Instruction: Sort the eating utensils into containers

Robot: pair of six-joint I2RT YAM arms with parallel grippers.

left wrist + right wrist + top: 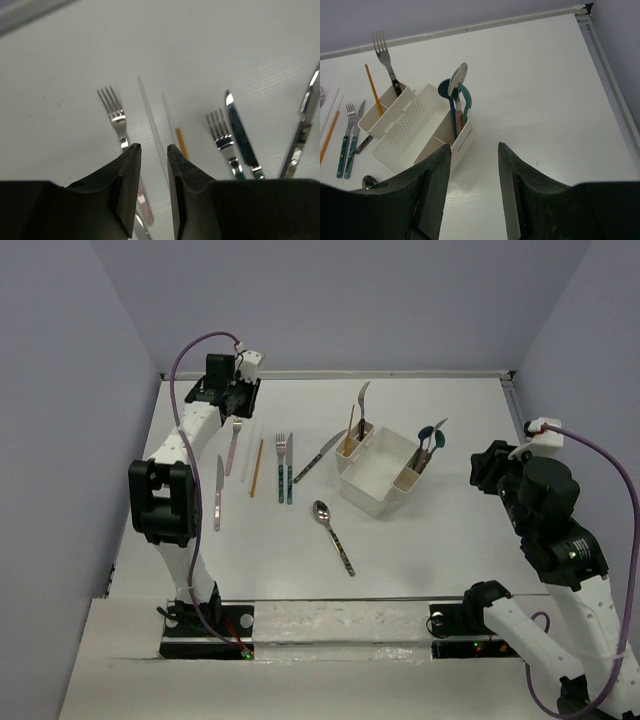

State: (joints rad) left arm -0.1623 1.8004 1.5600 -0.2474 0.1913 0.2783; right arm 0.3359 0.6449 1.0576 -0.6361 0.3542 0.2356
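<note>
fork (118,120) handle partly behind left claw (153,150)

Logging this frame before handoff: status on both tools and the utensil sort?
Left tool open, empty, over pink-handled fork. Right tool open, empty, beside caddy. Caddy end slots part-filled; several utensils loose on table. Nothing blocking.

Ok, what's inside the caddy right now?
One end slot holds a fork and an orange chopstick; the other, a dark blue spoon, a teal spoon and a metal spoon. The middle compartment shows bare floor. Slot walls hide their lower ends.
</note>
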